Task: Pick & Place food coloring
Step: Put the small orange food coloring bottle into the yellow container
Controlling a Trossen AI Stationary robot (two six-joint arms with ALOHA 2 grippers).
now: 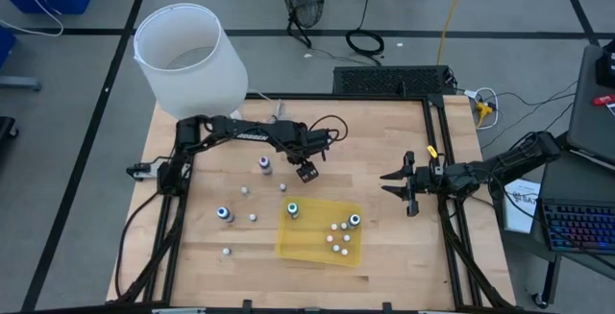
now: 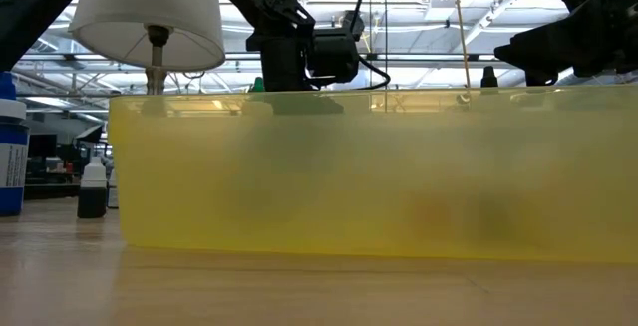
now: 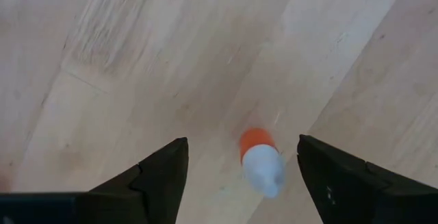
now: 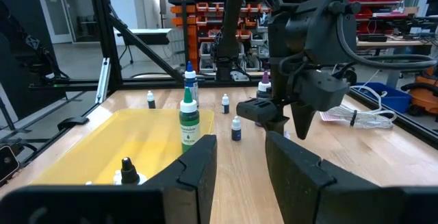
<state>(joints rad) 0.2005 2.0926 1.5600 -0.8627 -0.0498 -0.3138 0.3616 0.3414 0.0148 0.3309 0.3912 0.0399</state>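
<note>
Food coloring bottles: eight stand inside the yellow tray [image 1: 288,244], which sits toward the table's [image 1: 192,266] near edge: a green-bodied bottle [image 1: 293,209] at the tray's far-left corner, a blue-capped bottle [image 1: 355,221] and six small whitish ones [image 1: 336,240] toward its right end. Others stand loose on the table's left half: a purple bottle [image 1: 264,165], a blue bottle [image 1: 224,215] and small pale ones. One orange-bodied, white-capped bottle [image 3: 260,161] stands on the wood between the left gripper's [image 3: 241,172] spread fingers, ungrasped. Right gripper [image 1: 402,185]: near the right edge, fingers narrowly parted, empty.
</note>
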